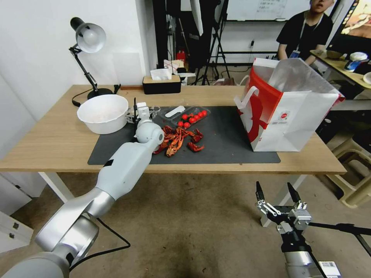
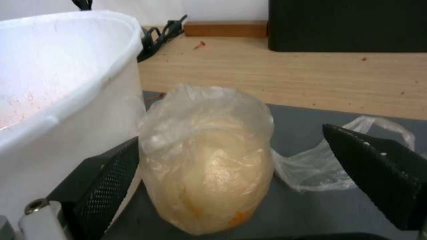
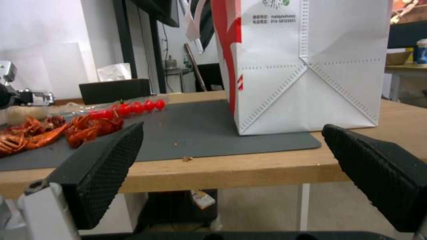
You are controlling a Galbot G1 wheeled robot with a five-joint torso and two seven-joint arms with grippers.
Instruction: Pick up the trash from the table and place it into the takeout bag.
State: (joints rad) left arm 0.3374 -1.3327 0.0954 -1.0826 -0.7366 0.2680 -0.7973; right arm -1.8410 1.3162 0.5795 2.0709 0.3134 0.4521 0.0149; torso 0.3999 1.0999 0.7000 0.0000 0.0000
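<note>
A small beige ball point(image 2: 209, 173) wrapped in clear plastic film, a piece of the trash, lies on the dark grey mat point(image 1: 232, 143) of the table point(image 1: 54, 143), right beside the big white bowl point(image 2: 53, 83). My left gripper point(image 2: 231, 136) point(image 1: 140, 112) is open around it: one pad touches the wrap, the other stands clear. The takeout bag point(image 1: 286, 104) point(image 3: 302, 66) stands upright and open at the mat's right end. My right gripper point(image 1: 277, 193) hangs open in front of the table's front edge, facing the bag.
Red crayfish shells point(image 1: 178, 139) and a clear tray of cherry tomatoes point(image 1: 192, 116) lie mid-mat. A black tissue box point(image 1: 161, 84) and a desk lamp point(image 1: 88, 38) stand at the back. Loose plastic film point(image 2: 320, 173) trails beside the ball. A beige stool point(image 1: 353, 173) sits right of the table.
</note>
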